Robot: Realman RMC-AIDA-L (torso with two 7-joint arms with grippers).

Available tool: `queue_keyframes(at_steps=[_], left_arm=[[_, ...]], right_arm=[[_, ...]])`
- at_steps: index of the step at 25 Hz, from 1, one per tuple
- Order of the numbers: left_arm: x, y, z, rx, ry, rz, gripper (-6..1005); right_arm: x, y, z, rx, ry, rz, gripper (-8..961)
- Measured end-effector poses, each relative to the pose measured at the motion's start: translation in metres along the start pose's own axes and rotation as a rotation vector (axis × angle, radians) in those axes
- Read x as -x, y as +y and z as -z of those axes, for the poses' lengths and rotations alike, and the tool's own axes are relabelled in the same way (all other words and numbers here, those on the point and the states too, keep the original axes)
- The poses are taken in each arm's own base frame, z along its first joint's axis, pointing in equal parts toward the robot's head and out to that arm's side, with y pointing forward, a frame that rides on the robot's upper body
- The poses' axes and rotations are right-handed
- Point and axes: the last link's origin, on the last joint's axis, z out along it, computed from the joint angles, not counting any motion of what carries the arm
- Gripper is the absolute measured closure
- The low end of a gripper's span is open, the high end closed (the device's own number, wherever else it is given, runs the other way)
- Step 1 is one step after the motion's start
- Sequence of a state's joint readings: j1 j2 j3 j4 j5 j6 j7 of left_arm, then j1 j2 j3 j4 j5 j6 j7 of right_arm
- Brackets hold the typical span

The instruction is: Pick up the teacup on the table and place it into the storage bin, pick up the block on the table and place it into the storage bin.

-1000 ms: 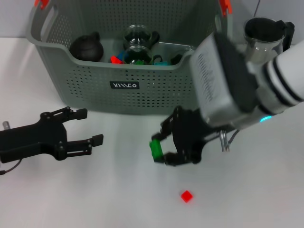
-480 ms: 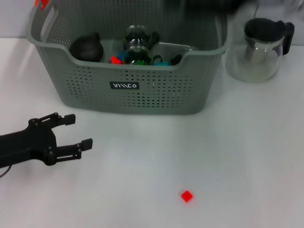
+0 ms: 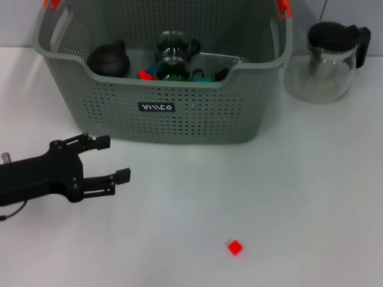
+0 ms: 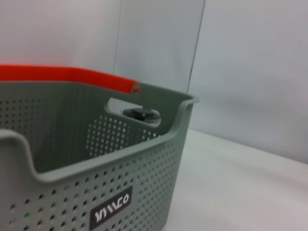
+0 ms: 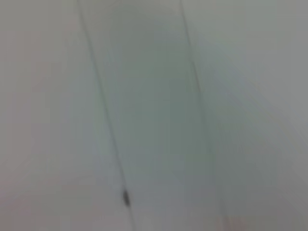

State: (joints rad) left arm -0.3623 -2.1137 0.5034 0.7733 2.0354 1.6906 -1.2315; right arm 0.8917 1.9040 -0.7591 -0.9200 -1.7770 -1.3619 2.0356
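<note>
Head view: the storage bin (image 3: 161, 78) is holding a dark teapot (image 3: 109, 60), glass cups (image 3: 173, 57) and coloured bits. The red block (image 3: 235, 247) is lying on the desk (image 3: 311, 197), corner-forward. The left claw (image 3: 108, 160) is hovering spread, empty.

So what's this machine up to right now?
It is tidying things off a white table into the storage bin, which already holds a dark teapot, glass cups and some coloured pieces. At this moment a green block is being held in the right gripper. The left gripper hovers open, low over the table in front of the bin. The right arm is out of sight. A small red block lies on the table, not yet picked up. A glass teapot stands beside the bin.
</note>
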Motion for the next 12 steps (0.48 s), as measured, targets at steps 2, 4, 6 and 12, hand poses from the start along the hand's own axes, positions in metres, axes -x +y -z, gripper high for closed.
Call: queue_keyframes(at_steps=[2,4,6,12], left_arm=[[-0.002,0.0,-0.003,0.007,0.005,-0.004,115],[-0.004,0.0,-0.006,0.013,0.009,-0.008,115],[-0.006,-0.001,-0.007,0.02,0.011,-0.014,115],[-0.011,0.002,-0.008,0.051,0.019,-0.022,115]], right_arm=[[-0.008,-0.005,-0.007,-0.03,0.041,0.015,511],[-0.014,-0.006,-0.013,-0.052,0.074,0.029,421],[-0.018,-0.006,-0.019,-0.065,0.101,0.044,332],[-0.013,0.009,-0.014,0.0,0.105,0.09,162]])
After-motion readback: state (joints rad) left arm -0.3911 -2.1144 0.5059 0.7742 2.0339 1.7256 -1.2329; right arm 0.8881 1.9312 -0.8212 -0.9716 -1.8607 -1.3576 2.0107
